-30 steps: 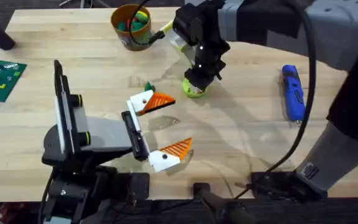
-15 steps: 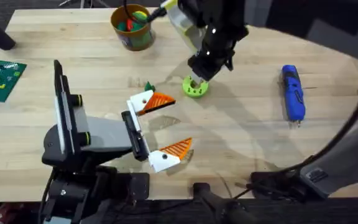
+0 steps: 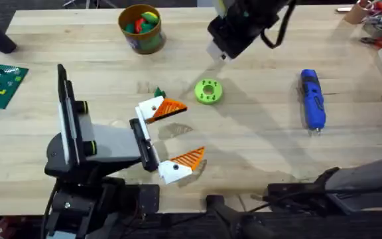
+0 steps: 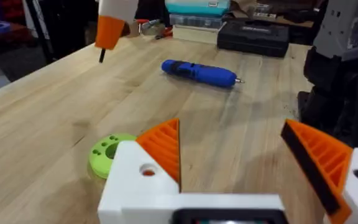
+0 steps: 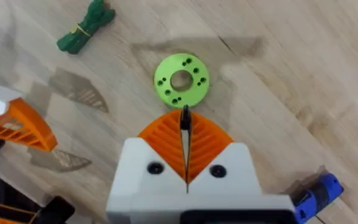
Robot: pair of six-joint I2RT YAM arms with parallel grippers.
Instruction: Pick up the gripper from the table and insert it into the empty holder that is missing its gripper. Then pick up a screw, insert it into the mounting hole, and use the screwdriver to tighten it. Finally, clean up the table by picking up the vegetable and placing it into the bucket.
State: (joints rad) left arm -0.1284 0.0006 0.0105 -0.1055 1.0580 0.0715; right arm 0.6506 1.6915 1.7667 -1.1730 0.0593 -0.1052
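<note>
Lifted clear of the green ring (image 3: 209, 91), the right pincer (image 5: 184, 124) hangs clenched and empty; this light, stiff disc probably grips best across its rim.

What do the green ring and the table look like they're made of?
The green ring looks like matte plastic, perhaps 3D-printed: uniform lime colour, a crisp centre hole and small holes around it. The table looks like light wood with a smooth finish: joined planks with visible grain.
</note>
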